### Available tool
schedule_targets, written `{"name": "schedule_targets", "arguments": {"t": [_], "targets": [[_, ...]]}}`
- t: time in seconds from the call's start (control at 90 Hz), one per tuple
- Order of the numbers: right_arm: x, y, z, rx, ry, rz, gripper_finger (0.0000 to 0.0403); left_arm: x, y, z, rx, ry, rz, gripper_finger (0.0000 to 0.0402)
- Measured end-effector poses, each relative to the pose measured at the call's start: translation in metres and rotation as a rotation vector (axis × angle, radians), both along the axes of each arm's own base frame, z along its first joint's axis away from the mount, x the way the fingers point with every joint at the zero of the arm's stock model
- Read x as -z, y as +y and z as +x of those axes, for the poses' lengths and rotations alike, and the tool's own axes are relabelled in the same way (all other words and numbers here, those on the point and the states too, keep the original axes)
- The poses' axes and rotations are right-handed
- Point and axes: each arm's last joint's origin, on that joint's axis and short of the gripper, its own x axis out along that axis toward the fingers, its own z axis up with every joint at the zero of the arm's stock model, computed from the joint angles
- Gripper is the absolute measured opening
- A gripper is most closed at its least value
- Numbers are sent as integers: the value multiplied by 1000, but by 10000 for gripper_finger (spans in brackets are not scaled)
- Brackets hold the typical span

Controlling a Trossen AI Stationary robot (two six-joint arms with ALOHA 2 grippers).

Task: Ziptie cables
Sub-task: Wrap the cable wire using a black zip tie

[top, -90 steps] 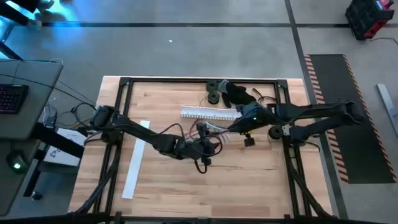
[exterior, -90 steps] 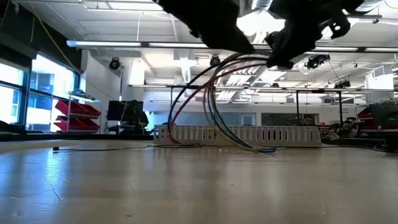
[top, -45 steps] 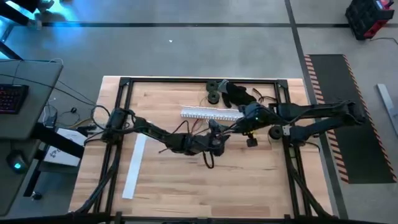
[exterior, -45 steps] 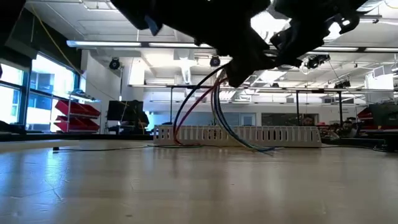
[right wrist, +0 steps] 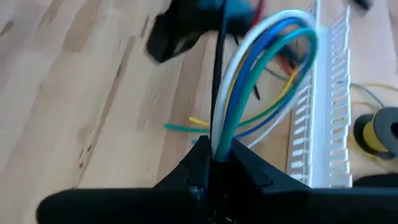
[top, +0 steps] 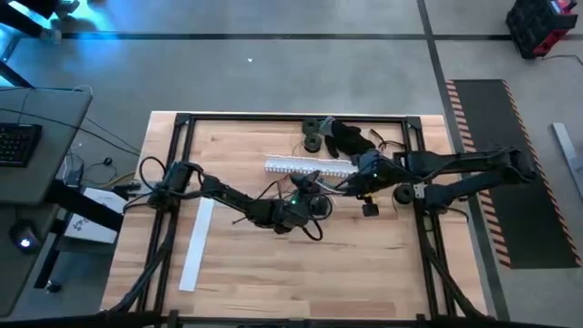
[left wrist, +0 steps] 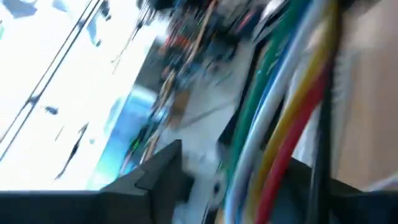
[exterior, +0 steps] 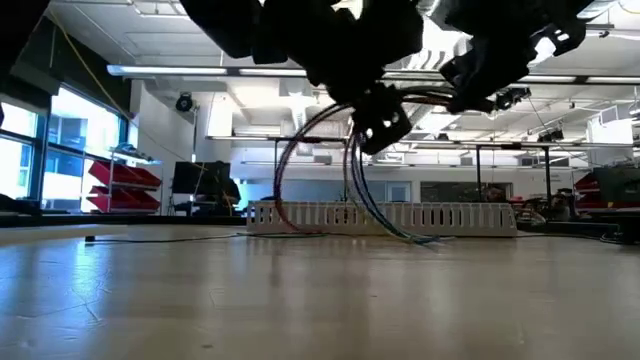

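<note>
Both arms meet over the middle of the wooden table (top: 237,264), just in front of the white slotted duct (top: 308,167). The right gripper (right wrist: 219,163) has its fingers (right wrist: 198,163) pinched together on the cables (right wrist: 249,87); the white, blue, green and yellow wires rise straight out from between the fingers and arch over in a loop toward the duct beside them. From table height the cables hang as tall loops, their lower ends resting on the table against the duct's front.

The left gripper (top: 312,204) sits close beside the right one, right up against the same bundle. In its own camera the coloured wires run across the view just past the fingers (left wrist: 155,180), which stand apart with the wires near them, but I cannot tell whether they are closed on anything.

Beyond the right gripper's fingers, past the duct, lie black round parts (top: 312,135). A long white strip (top: 197,239) lies well apart, back along the left arm.
</note>
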Motion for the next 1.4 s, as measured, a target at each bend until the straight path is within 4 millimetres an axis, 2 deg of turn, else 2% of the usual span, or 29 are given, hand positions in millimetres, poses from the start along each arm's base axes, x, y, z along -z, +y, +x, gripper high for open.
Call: {"name": "schedule_targets", "arguments": {"t": [0.167, 0.289, 0.478, 0.656, 0.911, 1.211, 1.3, 1.4], "targets": [[-4, 15, -5, -29, -6, 19, 13, 14, 8, -3, 50, -19, -80, 60], [-10, 27, -15, -14, -18, 7, 13, 21, 16, -3, 133, -42, -158, 26], [-22, 39, -35, 15, -66, 4, 13, 23, 25, 2, 279, -93, -291, 7], [-32, 47, -52, 21, -108, 13, 13, 17, 34, 8, 405, -189, -373, 1], [-42, 53, -67, 13, -189, 12, 13, 7, 58, 15, 621, -347, -541, 20], [-43, 54, -68, 24, -197, 16, 13, 5, 73, 18, 788, -429, -670, 110], [-43, 54, -68, 23, -202, 9, 13, 10, 74, 21, 802, -485, -681, 123], [-44, 54, -68, 13, -212, 0, 13, 17, 74, 27, 743, -522, -681, 122]]}}
